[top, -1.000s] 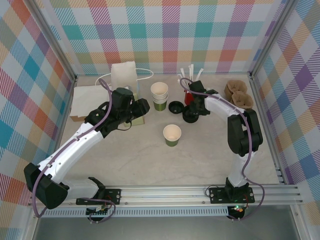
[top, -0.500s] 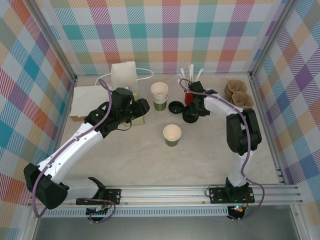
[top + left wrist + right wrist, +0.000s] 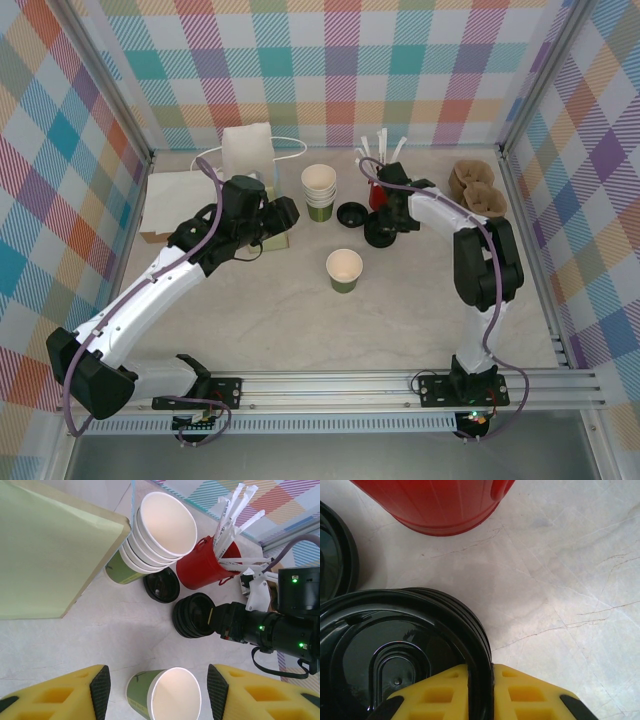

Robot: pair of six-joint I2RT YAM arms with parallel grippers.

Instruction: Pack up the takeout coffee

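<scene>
Step in hand: fetching lid (image 3: pixel 395 640). Right end effector (image 3: pixel 481 672) pinching rim of top lid on stack (image 3: pixel 192 617), beside red tub (image 3: pixel 435 505). Paper cup (image 3: pixel 344 270) upright, uncovered, on tabletop (image 3: pixel 300 320), near right end effector but apart, ahead of spread left end effector (image 3: pixel 157 685). Next: lift single lid clear, carry over, press on squarely.

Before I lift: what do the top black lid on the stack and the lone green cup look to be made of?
Top black lid: probably thin moulded plastic with a glossy finish, given its sharp reflections and pressed ridges. Green cup: likely paper with a matte finish, given its rolled rim and dull cream interior.
</scene>
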